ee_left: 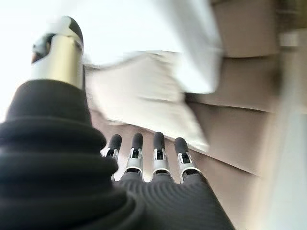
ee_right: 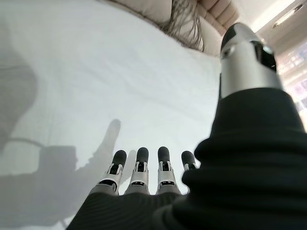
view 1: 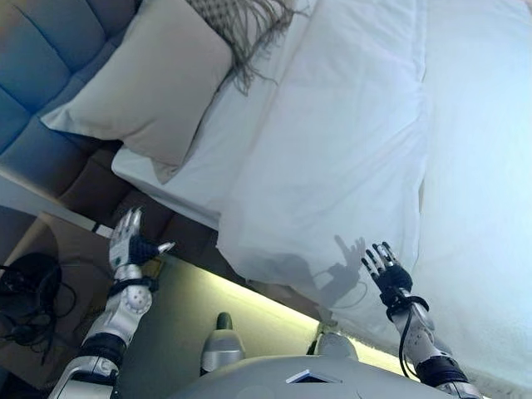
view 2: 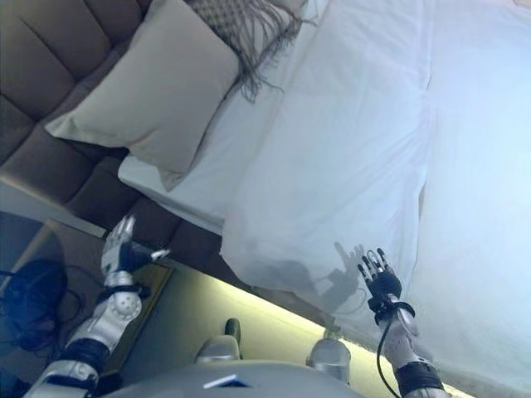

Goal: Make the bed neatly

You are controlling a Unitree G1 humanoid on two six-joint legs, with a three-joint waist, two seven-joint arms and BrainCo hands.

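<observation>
A white duvet (view 1: 349, 141) covers the bed and hangs over its near side. A beige pillow (view 1: 154, 83) leans against the padded headboard (view 1: 41, 100) at the upper left. A grey fringed throw (view 1: 249, 29) lies beside the pillow at the top. My left hand (view 1: 130, 243) is open and empty, raised off the bed's side below the pillow; it also shows in the left wrist view (ee_left: 144, 158). My right hand (view 1: 385, 270) is open and empty, just above the duvet's hanging edge; it also shows in the right wrist view (ee_right: 139, 175).
A white sheet (view 1: 191, 174) shows under the pillow at the mattress corner. A brown bedside table (view 1: 58, 249) stands at the lower left with a dark object (view 1: 29, 278) on it. A lit strip (view 1: 249, 303) runs along the bed base.
</observation>
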